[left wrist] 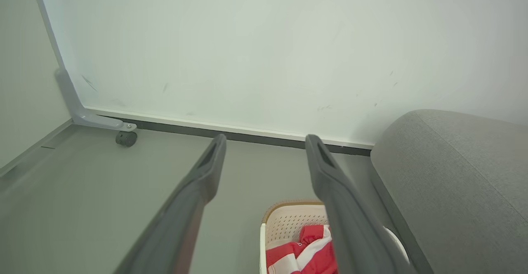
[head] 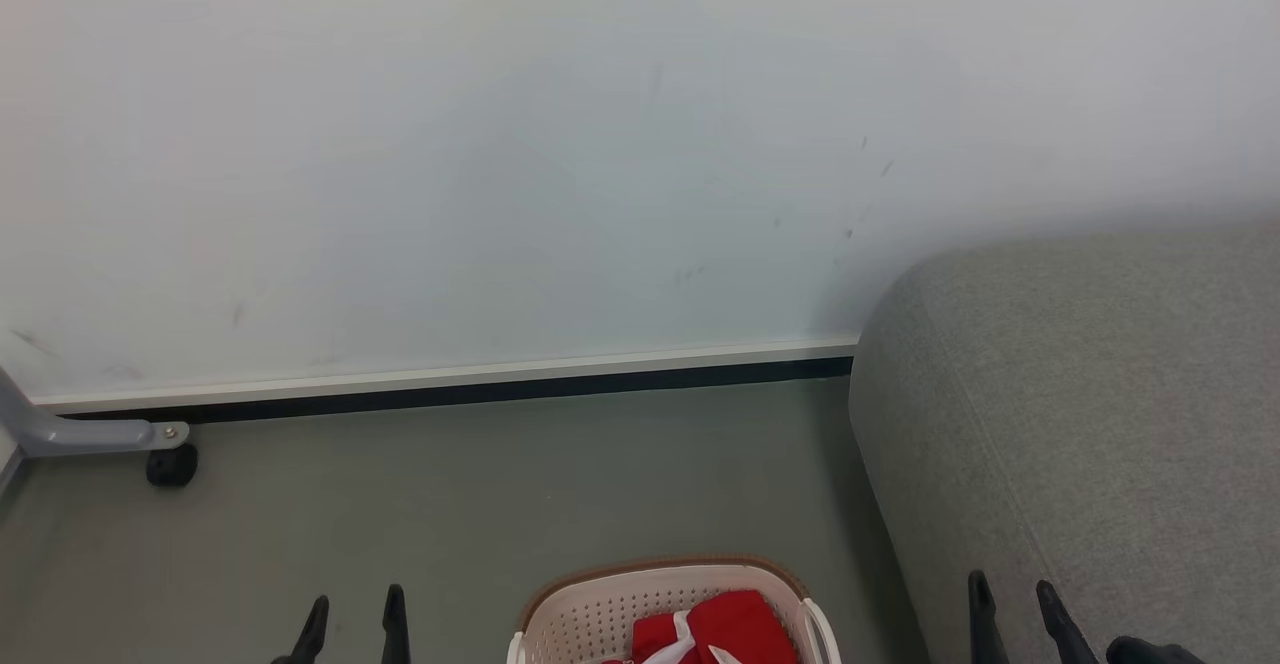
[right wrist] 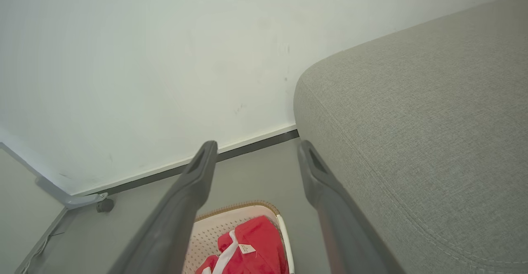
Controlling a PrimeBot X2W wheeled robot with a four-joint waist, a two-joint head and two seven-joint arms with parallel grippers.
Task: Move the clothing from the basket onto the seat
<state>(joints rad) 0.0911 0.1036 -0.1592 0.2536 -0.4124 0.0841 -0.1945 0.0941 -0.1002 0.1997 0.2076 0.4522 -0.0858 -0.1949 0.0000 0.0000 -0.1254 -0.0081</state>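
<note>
Dark fingers of left gripper (head: 357, 596) and right gripper (head: 1010, 581) spread wide, holding nothing. Seat (head: 1100, 394) beside right gripper. Caster leg (head: 168, 454) far left by white wall (head: 500, 144). Between grippers, basket (head: 660, 566) on grey floor (head: 500, 484), red clothing (head: 730, 624) inside.

Bright, even light; faint shadow beside the seat (head: 1080, 394); wrist views distorted.
</note>
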